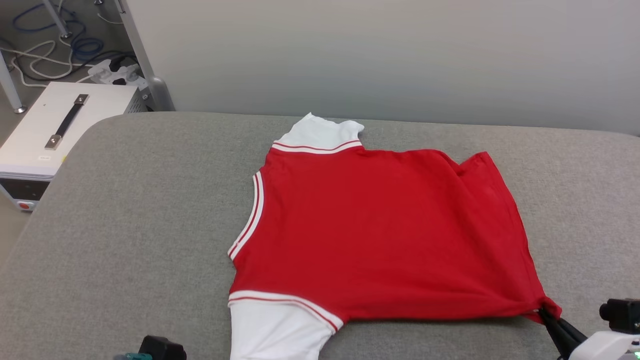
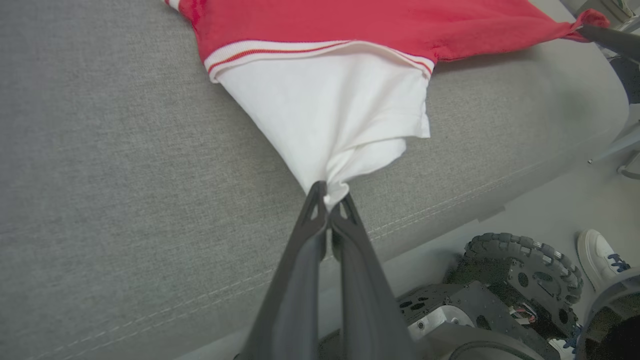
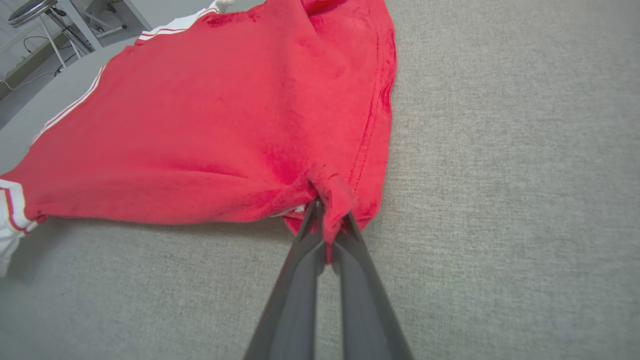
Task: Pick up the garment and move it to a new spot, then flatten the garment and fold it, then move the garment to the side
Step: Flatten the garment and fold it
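The garment [image 1: 380, 230] is a red T-shirt with white sleeves and striped trim, spread plain side up on the grey padded table [image 1: 125, 225], collar to the left; its lettering is hidden. My left gripper [image 2: 330, 197] is shut on the tip of the near white sleeve [image 2: 330, 110], pulling it into a point near the table's front edge. My right gripper [image 3: 327, 225] is shut on the near red hem corner [image 3: 332, 192], which is bunched between the fingers; it shows at the lower right of the head view [image 1: 545, 314]. The far sleeve [image 1: 320, 132] lies crumpled.
A white box with a black handle [image 1: 65, 127] stands left of the table, with cables and a power strip [image 1: 115, 70] on the floor behind it. A pale wall runs behind the table. The robot's wheel [image 2: 525, 270] and a person's white shoe [image 2: 600, 257] are below the front edge.
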You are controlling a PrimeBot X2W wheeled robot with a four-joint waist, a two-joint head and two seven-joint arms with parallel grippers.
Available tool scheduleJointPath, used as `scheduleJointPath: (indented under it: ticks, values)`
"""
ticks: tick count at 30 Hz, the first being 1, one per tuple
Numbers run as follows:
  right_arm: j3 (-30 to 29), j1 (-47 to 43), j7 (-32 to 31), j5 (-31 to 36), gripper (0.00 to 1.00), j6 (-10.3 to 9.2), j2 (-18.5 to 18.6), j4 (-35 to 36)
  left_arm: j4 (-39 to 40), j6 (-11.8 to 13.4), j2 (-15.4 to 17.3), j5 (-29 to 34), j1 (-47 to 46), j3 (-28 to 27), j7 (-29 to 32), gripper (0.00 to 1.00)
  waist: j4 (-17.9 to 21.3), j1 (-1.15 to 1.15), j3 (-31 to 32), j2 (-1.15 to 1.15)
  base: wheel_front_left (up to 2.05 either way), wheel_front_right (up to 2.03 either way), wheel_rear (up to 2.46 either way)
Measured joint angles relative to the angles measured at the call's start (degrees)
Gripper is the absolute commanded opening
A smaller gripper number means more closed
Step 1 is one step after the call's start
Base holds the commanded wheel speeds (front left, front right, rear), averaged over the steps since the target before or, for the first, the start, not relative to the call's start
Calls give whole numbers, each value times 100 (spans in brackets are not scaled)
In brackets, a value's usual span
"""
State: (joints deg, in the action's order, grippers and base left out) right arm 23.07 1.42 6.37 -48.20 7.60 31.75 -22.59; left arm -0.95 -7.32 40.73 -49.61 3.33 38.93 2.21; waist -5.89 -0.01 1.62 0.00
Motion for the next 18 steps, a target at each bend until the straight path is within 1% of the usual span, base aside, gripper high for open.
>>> scheduleJointPath:
  ticks: [2, 6, 14, 18]
  values:
    - [-55, -272, -182, 4, 0, 0, 115, 241, 147, 0, 134, -287, 159, 134, 224, 0, -8, 0, 4, 0, 0, 0, 0]
    - [-277, -665, -478, 57, 0, 0, 216, 645, 270, 0, 301, -441, 253, 145, 336, 0, -10, 0, -30, 0, 0, 0, 0]
    - [-775, -922, -820, 216, 0, 0, 155, 1323, 402, 0, 299, -509, 109, -144, -104, 0, 15, 0, -156, 0, 0, 0, 0]
    - [-966, -916, -1034, 392, 0, -1, 91, 1552, 497, 0, 301, -453, -286, -339, -250, 0, 37, 0, -265, 0, 0, 0, 0]
